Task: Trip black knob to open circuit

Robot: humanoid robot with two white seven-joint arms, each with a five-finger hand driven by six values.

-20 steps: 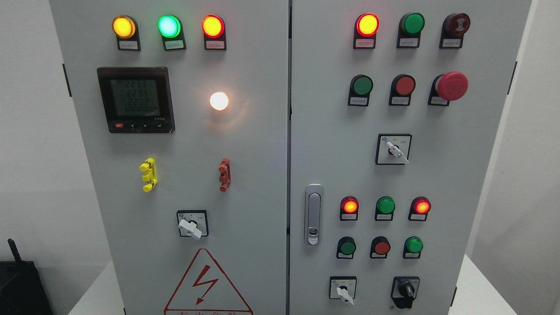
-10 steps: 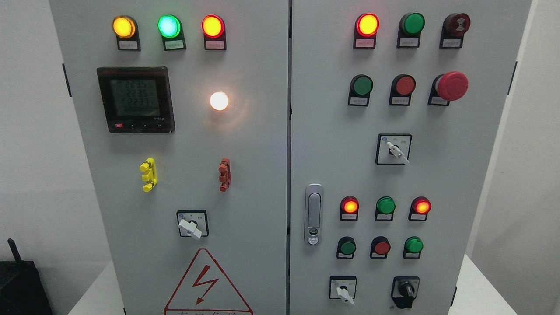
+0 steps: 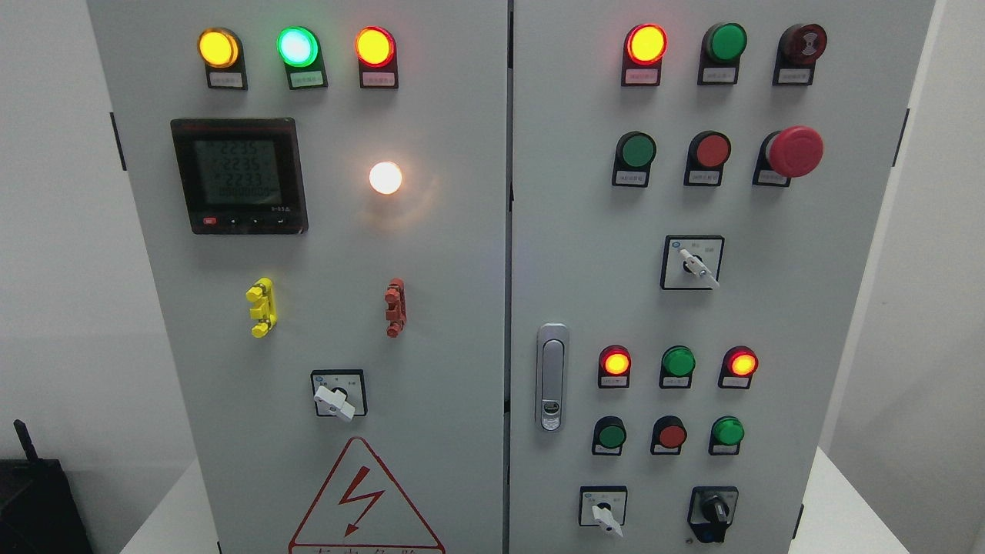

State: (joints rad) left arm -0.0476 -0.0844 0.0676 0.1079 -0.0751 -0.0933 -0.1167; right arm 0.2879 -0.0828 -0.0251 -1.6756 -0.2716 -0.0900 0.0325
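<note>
The black knob [image 3: 715,510] is a rotary selector at the bottom right of the grey cabinet's right door [image 3: 569,231]. Its handle stands roughly upright, with the lower end near the bottom edge of the picture. Neither of my hands nor arms shows in the head view. Nothing touches the knob.
White selector switches sit on the panel, one [image 3: 603,512] left of the knob, one [image 3: 697,265] higher on the right door and one [image 3: 334,400] on the left door. A red mushroom stop button [image 3: 795,151] juts out at upper right. A door latch [image 3: 551,377] is mid-panel. A black box [image 3: 35,504] stands lower left.
Only the digits on the meter display flicker. The knob and everything else on the panel stay the same.
</note>
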